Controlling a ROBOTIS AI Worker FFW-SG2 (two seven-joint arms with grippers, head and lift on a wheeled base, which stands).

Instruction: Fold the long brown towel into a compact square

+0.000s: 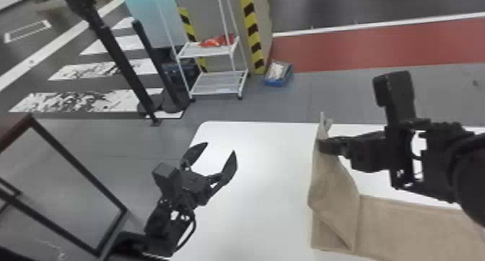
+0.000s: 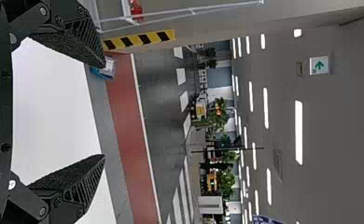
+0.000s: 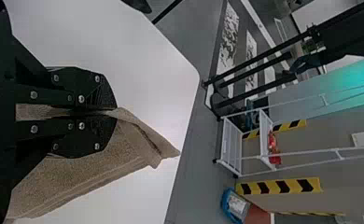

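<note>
The towel [image 1: 407, 220] is lying along the right side of the white table [image 1: 267, 191], its inner end rising in a slanting fold. The right gripper [image 1: 324, 147] is pinching that raised end, a corner poking out past the fingers. The left gripper [image 1: 221, 147] is hovering over the table's left side, its fingers spreading wide around nothing. Beyond the table, a white cart [image 1: 220, 78] is standing near a blue bin [image 1: 278, 80].

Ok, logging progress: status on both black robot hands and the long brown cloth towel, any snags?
Right hand shut on towel, its left end partly lifted, rest on white table. Left hand open, empty. No snag seen.
</note>
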